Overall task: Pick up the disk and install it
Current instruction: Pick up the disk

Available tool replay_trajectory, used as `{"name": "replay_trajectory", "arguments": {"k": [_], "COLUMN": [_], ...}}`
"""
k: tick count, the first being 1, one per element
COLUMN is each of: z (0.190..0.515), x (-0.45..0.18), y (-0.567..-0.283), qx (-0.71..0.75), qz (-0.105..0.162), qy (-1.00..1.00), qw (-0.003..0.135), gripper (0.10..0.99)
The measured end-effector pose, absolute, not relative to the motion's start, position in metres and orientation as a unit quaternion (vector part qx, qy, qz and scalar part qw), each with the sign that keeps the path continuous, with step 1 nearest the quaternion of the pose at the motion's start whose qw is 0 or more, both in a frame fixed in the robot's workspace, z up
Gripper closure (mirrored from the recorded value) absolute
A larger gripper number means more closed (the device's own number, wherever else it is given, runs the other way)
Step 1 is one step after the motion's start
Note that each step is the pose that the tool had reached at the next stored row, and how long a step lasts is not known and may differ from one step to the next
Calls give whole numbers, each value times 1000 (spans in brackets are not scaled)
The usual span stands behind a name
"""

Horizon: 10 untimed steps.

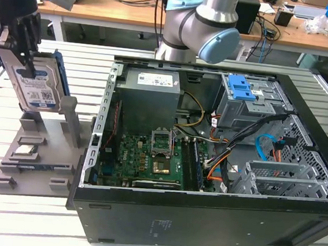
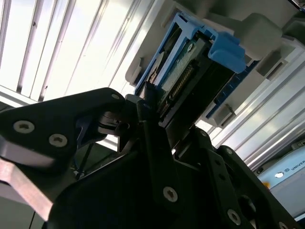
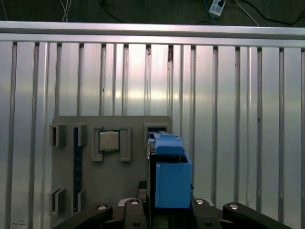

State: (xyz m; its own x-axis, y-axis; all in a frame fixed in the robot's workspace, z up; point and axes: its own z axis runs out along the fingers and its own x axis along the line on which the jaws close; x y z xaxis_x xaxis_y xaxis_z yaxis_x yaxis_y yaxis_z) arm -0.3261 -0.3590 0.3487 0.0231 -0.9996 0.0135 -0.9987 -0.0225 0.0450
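Note:
In the exterior view the disk [image 1: 39, 90] stands on edge at the view's left, silver with a white-and-blue label and a blue rail along its side. My gripper [image 1: 26, 57] comes down from above and is shut on its upper part. The disk's lower edge hangs just above the grey holder [image 1: 32, 162], beside the holder's upright post [image 1: 70, 117]. In the second wrist view the black fingers [image 2: 147, 129] clamp the disk [image 2: 188, 67] with its blue rails. The first wrist view looks down along the disk's blue rail [image 3: 170, 176] onto the holder [image 3: 119, 186].
An open computer case [image 1: 201, 219] lies on the slatted metal table [image 1: 53, 66], with a motherboard [image 1: 149, 159], a grey power supply [image 1: 149, 95] and a drive cage with a blue latch [image 1: 244, 90]. A chip [image 3: 109, 140] sits in a holder pocket. The arm's base [image 1: 199, 24] rises behind the case.

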Motion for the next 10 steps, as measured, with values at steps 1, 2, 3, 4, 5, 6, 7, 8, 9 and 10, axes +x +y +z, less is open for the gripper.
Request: {"name": "replay_trajectory", "arguments": {"k": [1,2,3,4,5,6,7,8,9,10], "z": [352,355,356,358,360,362,364,366,369,372], "x": [-326,-326,-326,-326,-326,-326,-326,-326,-325,-325], "y": [-359,-359,-359,-359,-359,-359,-359,-359,-358,-358], "qx": [715,715,715,715,715,715,715,715,715,715], "qz": [-11,-11,-11,-11,-11,-11,-11,-11,-11,-11], "qy": [-699,-699,-699,-699,-699,-699,-699,-699,-699,-699], "qw": [21,21,21,21,21,21,21,21,21,21], "gripper": [729,729,729,729,729,729,729,729,729,729]}}
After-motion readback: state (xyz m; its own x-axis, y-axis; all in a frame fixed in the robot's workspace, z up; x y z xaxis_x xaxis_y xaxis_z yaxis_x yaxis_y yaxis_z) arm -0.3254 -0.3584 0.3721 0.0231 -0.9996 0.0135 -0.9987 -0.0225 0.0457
